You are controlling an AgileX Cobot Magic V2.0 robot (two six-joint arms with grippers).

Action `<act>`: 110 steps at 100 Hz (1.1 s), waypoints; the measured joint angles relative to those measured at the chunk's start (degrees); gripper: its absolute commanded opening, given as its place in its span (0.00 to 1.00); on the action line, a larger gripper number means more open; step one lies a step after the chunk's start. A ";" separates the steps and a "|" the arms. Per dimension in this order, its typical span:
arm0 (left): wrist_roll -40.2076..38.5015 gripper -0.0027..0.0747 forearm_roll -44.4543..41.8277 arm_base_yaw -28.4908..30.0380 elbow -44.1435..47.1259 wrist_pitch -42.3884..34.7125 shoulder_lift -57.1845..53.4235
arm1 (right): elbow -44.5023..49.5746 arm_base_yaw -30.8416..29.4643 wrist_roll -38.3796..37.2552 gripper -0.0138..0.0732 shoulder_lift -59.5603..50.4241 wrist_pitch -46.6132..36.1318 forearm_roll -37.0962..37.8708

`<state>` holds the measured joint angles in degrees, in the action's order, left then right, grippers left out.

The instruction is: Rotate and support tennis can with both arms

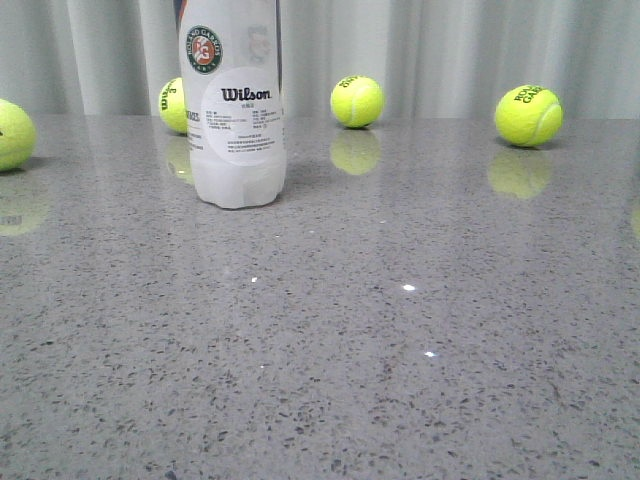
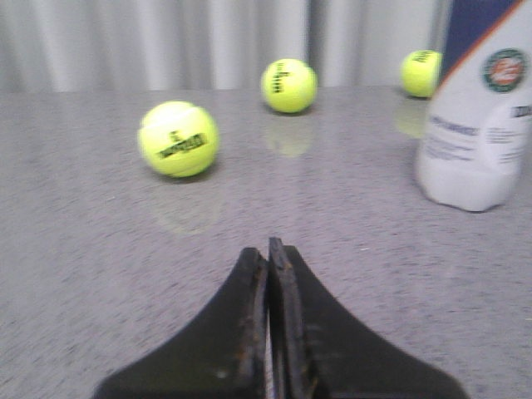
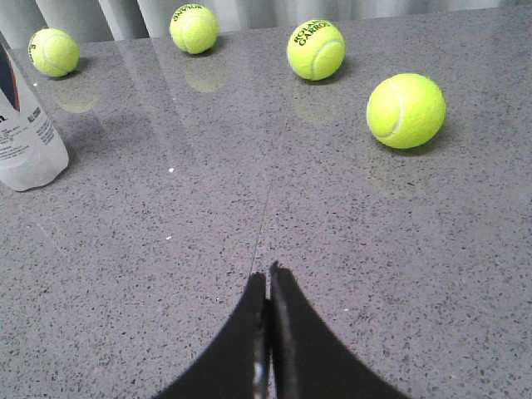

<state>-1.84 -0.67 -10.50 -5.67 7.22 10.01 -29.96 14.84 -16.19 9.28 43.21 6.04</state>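
Observation:
The tennis can (image 1: 235, 110) stands upright on the grey table, left of centre toward the back, its white Wilson label and round Roland Garros emblem facing the camera. It also shows in the left wrist view (image 2: 480, 116) and at the edge of the right wrist view (image 3: 23, 133). My left gripper (image 2: 268, 249) is shut and empty, low over the table and well apart from the can. My right gripper (image 3: 268, 273) is shut and empty, also apart from the can. Neither arm shows in the front view.
Yellow-green tennis balls lie along the back of the table: one at the far left (image 1: 12, 134), one behind the can (image 1: 173, 105), one in the middle (image 1: 357, 101), one at the right (image 1: 528, 115). A grey curtain (image 1: 450, 50) hangs behind the table.

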 measured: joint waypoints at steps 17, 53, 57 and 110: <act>0.00 0.01 0.12 5.58 5.49 0.02 -8.13 | 0.00 0.00 0.00 0.10 0.00 0.00 0.00; 3.80 0.01 2.97 8.36 5.50 1.58 -10.32 | 0.00 0.00 0.00 0.10 -0.05 -0.13 0.00; 3.94 0.01 3.34 8.88 5.50 1.68 -10.32 | 0.00 0.00 0.00 0.10 -0.05 -0.13 0.00; 4.30 0.01 3.86 9.39 5.50 1.80 -10.32 | 0.00 0.00 0.00 0.10 -0.05 -0.13 0.00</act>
<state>2.46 3.19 -1.10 -0.18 9.03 -0.31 -29.96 14.84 -16.19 9.24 43.08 6.04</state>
